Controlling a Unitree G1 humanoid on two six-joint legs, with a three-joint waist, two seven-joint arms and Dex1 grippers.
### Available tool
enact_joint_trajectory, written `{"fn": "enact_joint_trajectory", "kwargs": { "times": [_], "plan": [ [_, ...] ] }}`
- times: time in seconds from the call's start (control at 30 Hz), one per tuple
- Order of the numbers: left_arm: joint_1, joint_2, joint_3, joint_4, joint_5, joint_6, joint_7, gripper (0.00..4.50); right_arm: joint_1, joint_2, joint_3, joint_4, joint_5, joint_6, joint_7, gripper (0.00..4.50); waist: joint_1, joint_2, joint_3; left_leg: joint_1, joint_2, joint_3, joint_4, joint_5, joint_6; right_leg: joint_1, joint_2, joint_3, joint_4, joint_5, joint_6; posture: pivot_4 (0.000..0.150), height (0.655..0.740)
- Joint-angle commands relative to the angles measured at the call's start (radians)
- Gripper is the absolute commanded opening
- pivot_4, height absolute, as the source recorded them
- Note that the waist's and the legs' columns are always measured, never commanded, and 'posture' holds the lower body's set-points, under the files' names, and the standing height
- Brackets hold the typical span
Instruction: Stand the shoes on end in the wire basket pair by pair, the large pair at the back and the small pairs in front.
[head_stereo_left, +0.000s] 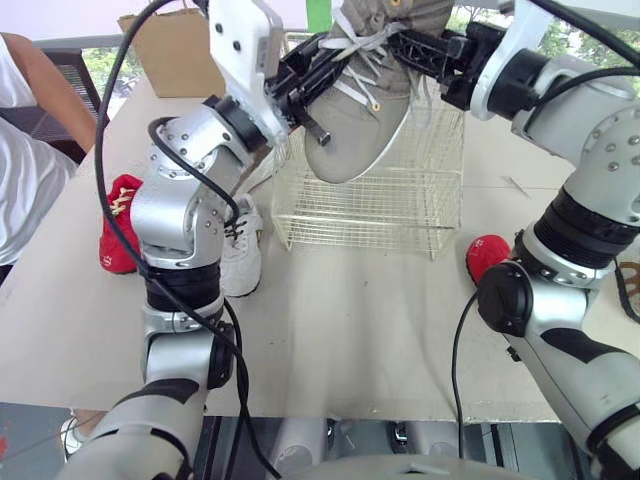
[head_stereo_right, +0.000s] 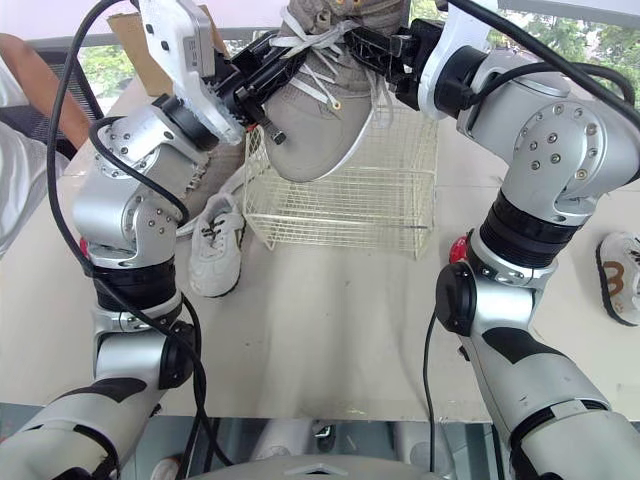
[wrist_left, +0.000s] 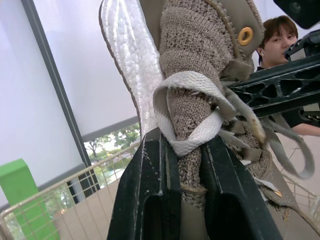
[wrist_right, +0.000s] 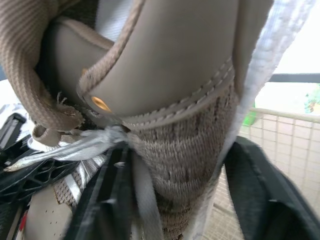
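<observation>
A large grey-brown shoe (head_stereo_left: 360, 120) with white laces hangs toe-down over the wire basket (head_stereo_left: 370, 215), its toe just inside the rim. From the left, my left gripper (head_stereo_left: 318, 75) is shut on the shoe's knit upper by the laces; the left wrist view shows both fingers (wrist_left: 145, 190) pinching it. From the right, my right gripper (head_stereo_left: 405, 45) is closing on the shoe near its collar, and the upper (wrist_right: 165, 65) sits between that gripper's fingers (wrist_right: 255, 190). I see nothing else in the basket.
On the table, a small white shoe (head_stereo_left: 242, 250) lies left of the basket and a red shoe (head_stereo_left: 120, 225) further left. Another red shoe (head_stereo_left: 487, 255) lies right of the basket, and a white-soled shoe (head_stereo_right: 620, 275) at the far right. A cardboard box (head_stereo_left: 175, 50) stands behind; a person (head_stereo_left: 25, 150) is at the left.
</observation>
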Motion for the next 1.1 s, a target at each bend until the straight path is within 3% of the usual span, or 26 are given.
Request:
{"fn": "enact_joint_trajectory", "kwargs": {
  "times": [0.03, 0.1, 0.13, 0.33, 0.37, 0.57, 0.67, 0.83, 1.1],
  "plan": [
    [-0.024, -0.013, -0.011, -0.11, -0.057, -0.047, -0.027, 0.21, -0.002, 0.007, 0.033, -0.024, 0.029, -0.064, -0.018, 0.84, 0.0, 0.0, 0.0, 0.0, 0.0, 0.0, 0.0, 0.0, 0.0, 0.0, 0.0, 0.0, 0.0, 0.0, 0.0, 0.15, 0.74],
    [-0.024, -0.033, 0.028, -0.126, -0.153, 0.034, -0.015, 0.21, 0.006, -0.006, 0.045, -0.03, 0.039, -0.105, -0.014, 0.56, 0.001, 0.0, 0.0, 0.0, 0.0, 0.0, 0.0, 0.0, 0.0, 0.0, 0.0, 0.0, 0.0, 0.0, 0.0, 0.15, 0.74],
    [-0.028, -0.045, 0.05, -0.132, -0.194, 0.07, 0.003, 1.25, 0.009, -0.014, 0.052, -0.031, 0.042, -0.123, -0.013, 0.46, 0.001, 0.0, 0.0, 0.0, 0.0, 0.0, 0.0, 0.0, 0.0, 0.0, 0.0, 0.0, -0.001, 0.0, 0.0, 0.15, 0.74],
    [-0.015, -0.086, 0.238, -0.141, -0.509, 0.356, 0.22, 4.21, -0.033, -0.094, 0.029, 0.017, 0.084, -0.271, 0.021, 0.2, 0.002, 0.0, 0.0, -0.001, 0.0, -0.002, 0.001, 0.0, 0.0, 0.001, -0.001, 0.0, -0.001, 0.0, 0.0, 0.15, 0.74],
    [0.003, -0.076, 0.257, -0.152, -0.569, 0.396, 0.239, 4.5, -0.044, -0.11, 0.022, 0.032, 0.094, -0.291, 0.027, 0.18, 0.002, 0.0, 0.0, -0.001, 0.0, -0.002, 0.001, 0.0, 0.0, 0.001, -0.001, 0.0, -0.001, 0.0, 0.0, 0.15, 0.74],
    [0.165, 0.034, 0.279, -0.293, -0.794, 0.528, 0.276, 4.5, -0.124, -0.247, 0.038, 0.181, 0.103, -0.443, 0.091, 0.17, -0.007, 0.0, 0.0, 0.0, 0.001, -0.001, 0.0, 0.0, 0.0, 0.001, -0.001, 0.0, -0.002, 0.0, 0.0, 0.15, 0.74],
    [0.296, 0.073, 0.246, -0.397, -0.773, 0.51, 0.296, 4.5, -0.166, -0.328, 0.083, 0.315, 0.044, -0.604, 0.135, 0.17, -0.013, 0.0, 0.0, 0.0, 0.001, 0.0, -0.001, 0.0, 0.0, 0.001, -0.001, 0.002, -0.002, 0.0, 0.0, 0.15, 0.74],
    [0.471, 0.099, 0.236, -0.5, -0.759, 0.393, 0.193, 4.5, -0.188, -0.401, 0.197, 0.529, -0.088, -0.957, 0.23, 0.17, -0.015, 0.0, 0.0, 0.004, 0.0, 0.0, -0.002, 0.0, 0.0, 0.004, 0.0, 0.003, -0.003, 0.0, 0.0, 0.15, 0.74],
    [0.608, 0.166, 0.305, -0.529, -0.796, 0.29, 0.139, 4.5, -0.144, -0.396, 0.281, 0.784, -0.172, -1.332, 0.369, 0.15, -0.02, 0.0, 0.0, 0.005, 0.003, 0.001, -0.002, 0.0, 0.0, 0.004, -0.001, 0.005, -0.003, 0.0, 0.0, 0.15, 0.74]
  ]
}}
